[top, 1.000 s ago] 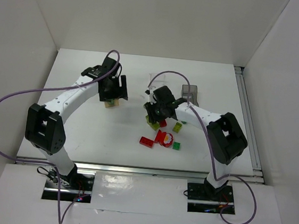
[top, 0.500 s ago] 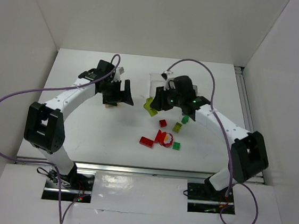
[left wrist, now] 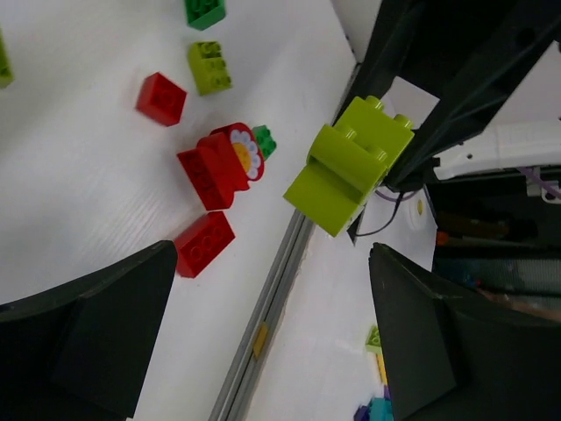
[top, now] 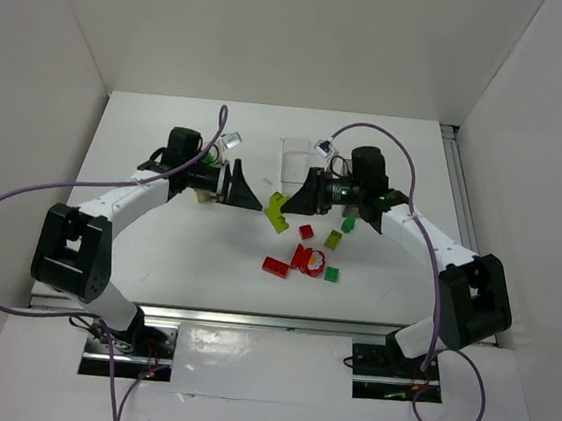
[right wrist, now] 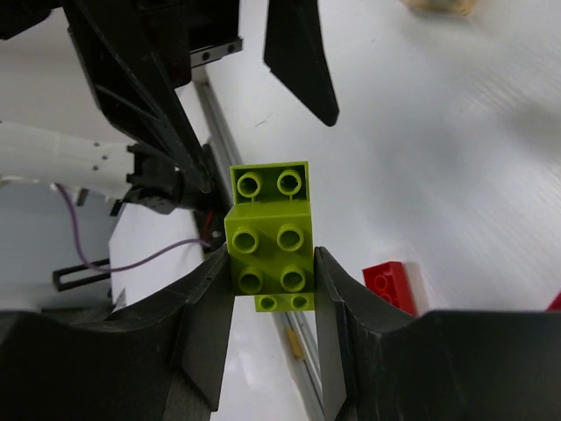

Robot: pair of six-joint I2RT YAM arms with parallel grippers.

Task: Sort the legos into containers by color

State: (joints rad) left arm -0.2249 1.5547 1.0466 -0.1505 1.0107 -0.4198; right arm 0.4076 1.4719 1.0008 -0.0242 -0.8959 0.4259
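The right gripper (right wrist: 272,267) is clamped on a yellow-green brick stack (right wrist: 270,230), one finger on each side, holding it off the table (top: 157,243); the stack hangs between the two arms, just in front of the clear bin (top: 296,160). The left gripper (top: 246,191) faces it from close by with its fingers (left wrist: 96,333) spread wide and nothing between them. The other bricks lie loose on the table nearer the arm bases: a small red brick (top: 305,231), a yellow-green brick (top: 333,239), two dark green bricks (top: 348,223), a red brick (top: 275,266) and a round red piece (top: 308,260). A tan bin (top: 203,197) shows partly under the left arm.
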